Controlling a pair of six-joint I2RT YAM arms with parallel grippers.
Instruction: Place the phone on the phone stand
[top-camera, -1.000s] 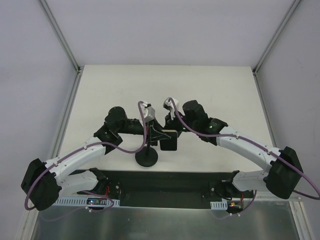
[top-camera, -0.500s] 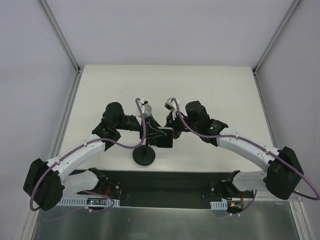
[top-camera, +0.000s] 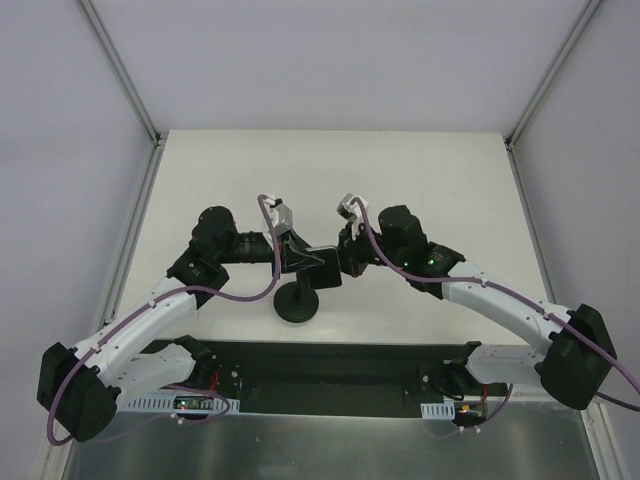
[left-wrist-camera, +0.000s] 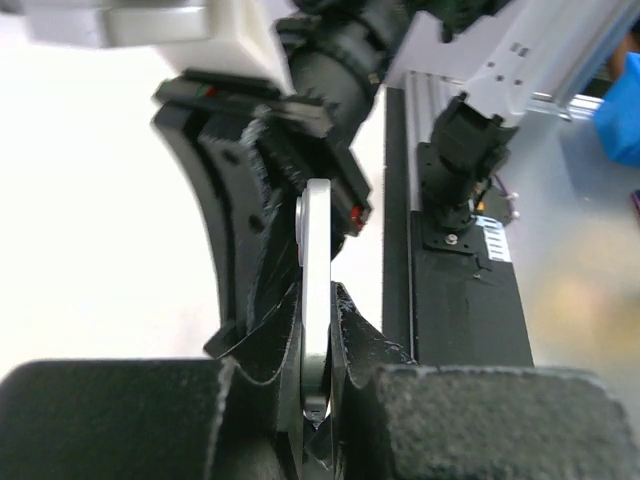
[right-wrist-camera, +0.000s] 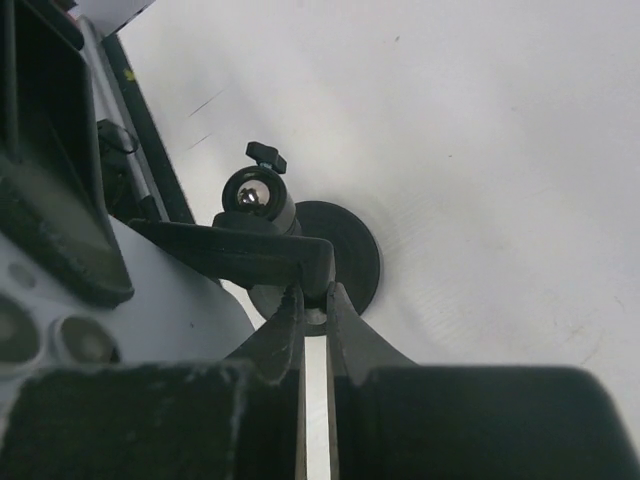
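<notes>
The phone (top-camera: 326, 271) is a black slab held by my left gripper alone, just above the phone stand (top-camera: 297, 307), whose disc base sits on the table. My left gripper (top-camera: 304, 262) is shut on the phone's left end. In the left wrist view (left-wrist-camera: 318, 300) the phone (left-wrist-camera: 315, 240) runs edge-on between the fingers. My right gripper (top-camera: 346, 264) pinches the stand's black cradle. In the right wrist view (right-wrist-camera: 315, 292) the stand's cradle crosses over its ball head (right-wrist-camera: 255, 195) and base (right-wrist-camera: 358, 255). The cradle is partly hidden, so I cannot tell whether the phone touches it.
The white table (top-camera: 420, 180) stretches behind and to both sides of the arms. A black strip and metal rail (top-camera: 330, 365) run along the near edge by the arm bases. Grey walls (top-camera: 60, 150) close in the left and right sides.
The phone stayed in the left gripper and moved a little further left. The left arm swung outward. The stand base shifted slightly away from the near edge.
</notes>
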